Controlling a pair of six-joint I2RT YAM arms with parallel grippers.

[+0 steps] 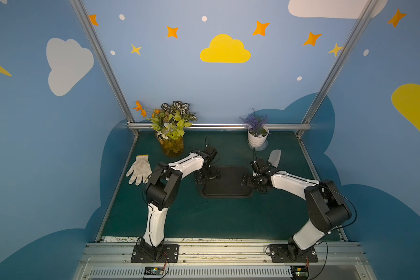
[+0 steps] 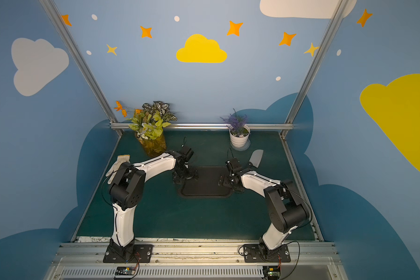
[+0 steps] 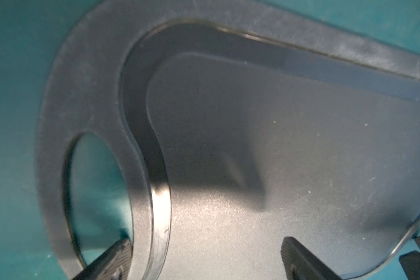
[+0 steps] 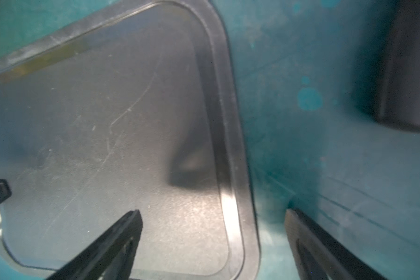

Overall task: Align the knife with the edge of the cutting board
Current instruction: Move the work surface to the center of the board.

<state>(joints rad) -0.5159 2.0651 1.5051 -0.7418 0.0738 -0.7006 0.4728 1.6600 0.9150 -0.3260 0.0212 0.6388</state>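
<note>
**Black board bracketed, knife not yet handled**

Black cutting board [image 1: 226,184] lies flat at the middle of the green tabletop [image 1: 180,218], with its handle hole at the nine o'clock end. The left fingers [image 3: 298,257] hang spread over that end, one above the hole and one above the board face, holding nothing. The right fingers [image 4: 117,242] are also spread and empty. They straddle the three o'clock rim, one over the board and one over bare tabletop.

The knife [image 1: 274,156] rests off the board toward one o'clock. Its blade slants against the board's edges, and the right wrist hides its handle in both top views.

The step in hand seems to concern the board, with the knife untouched. Next, the right arm would need to reach toward one o'clock, pinch the handle, and turn the knife parallel to the rim.
</note>
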